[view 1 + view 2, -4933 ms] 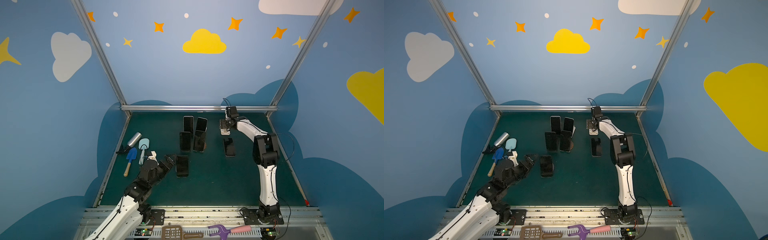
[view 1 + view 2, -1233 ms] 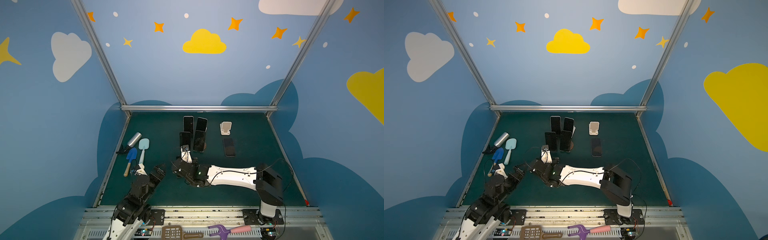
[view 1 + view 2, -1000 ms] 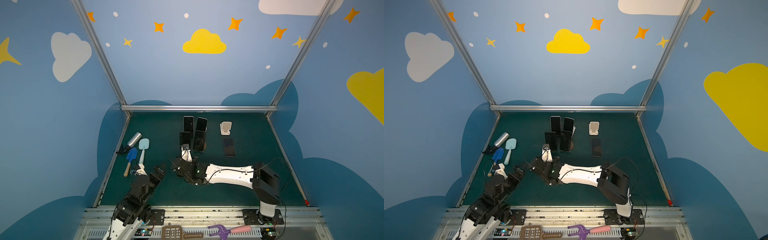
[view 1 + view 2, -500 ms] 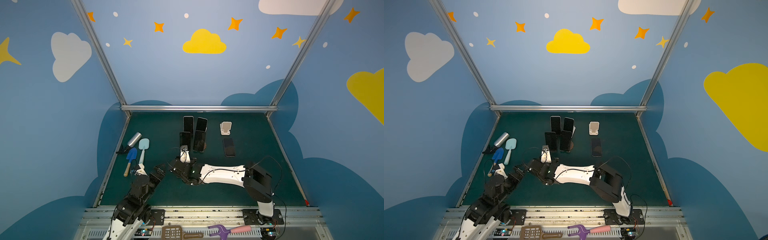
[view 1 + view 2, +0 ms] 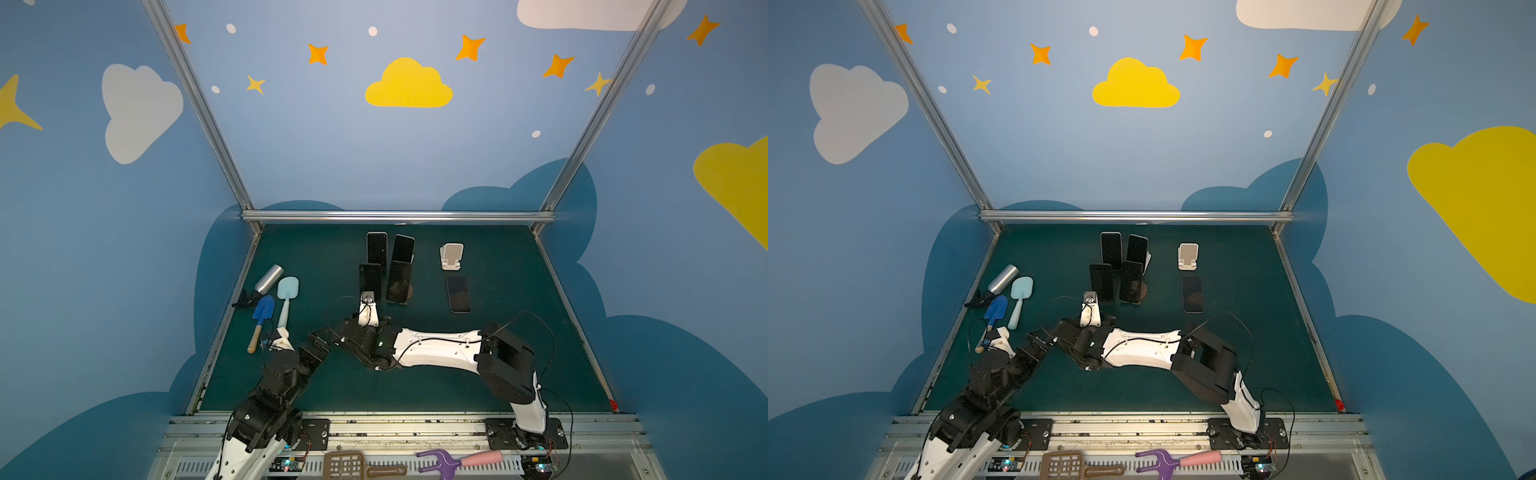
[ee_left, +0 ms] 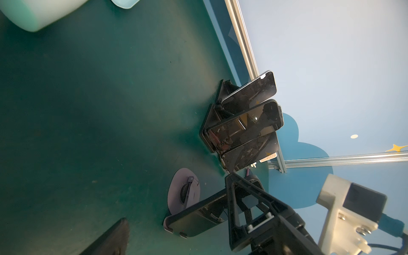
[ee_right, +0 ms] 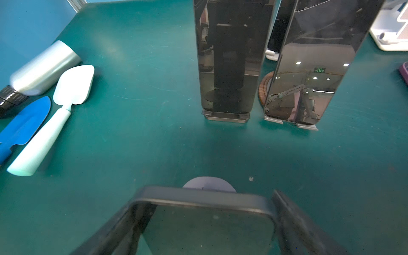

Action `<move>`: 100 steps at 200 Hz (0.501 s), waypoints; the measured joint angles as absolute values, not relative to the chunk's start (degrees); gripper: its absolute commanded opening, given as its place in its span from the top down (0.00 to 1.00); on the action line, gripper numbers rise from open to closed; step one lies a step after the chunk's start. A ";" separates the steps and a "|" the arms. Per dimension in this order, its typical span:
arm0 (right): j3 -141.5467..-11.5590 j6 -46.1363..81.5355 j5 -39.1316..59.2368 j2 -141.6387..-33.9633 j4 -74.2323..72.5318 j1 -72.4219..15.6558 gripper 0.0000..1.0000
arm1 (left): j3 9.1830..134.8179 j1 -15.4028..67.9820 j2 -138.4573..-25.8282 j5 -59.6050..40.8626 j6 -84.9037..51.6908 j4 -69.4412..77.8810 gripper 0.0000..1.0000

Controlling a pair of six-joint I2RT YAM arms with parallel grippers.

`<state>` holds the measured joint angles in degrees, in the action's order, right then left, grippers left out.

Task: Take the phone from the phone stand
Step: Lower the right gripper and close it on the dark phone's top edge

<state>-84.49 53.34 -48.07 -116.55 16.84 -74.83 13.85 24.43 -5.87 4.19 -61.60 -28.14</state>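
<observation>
The right arm [image 5: 436, 353] is no longer reaching to the back stand [image 5: 451, 255]. It is now lying low across the front, its elbow folding further left. The right gripper [image 7: 208, 196] is straddling the front phone [image 7: 209, 229], its jaws narrowing around it. The left gripper [image 5: 321, 338] is sitting drawn back from that phone, toward the near left corner.

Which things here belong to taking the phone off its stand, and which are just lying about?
In the job:
right gripper, cased phone between its fingers, round-based stand.

Lying about:
silver bottle, pale trowel, blue trowel, flat phone, empty white stand, four other propped phones.
</observation>
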 measured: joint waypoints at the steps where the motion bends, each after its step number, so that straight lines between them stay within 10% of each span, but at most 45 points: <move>1: -84.49 53.39 -48.10 -116.55 16.86 -74.83 0.13 | 13.85 24.43 -5.87 4.19 -61.60 -28.14 0.00; 100: -85.38 53.32 -48.56 -117.80 16.93 -74.83 0.22 | 14.15 24.43 -5.87 4.19 -61.58 -28.69 0.00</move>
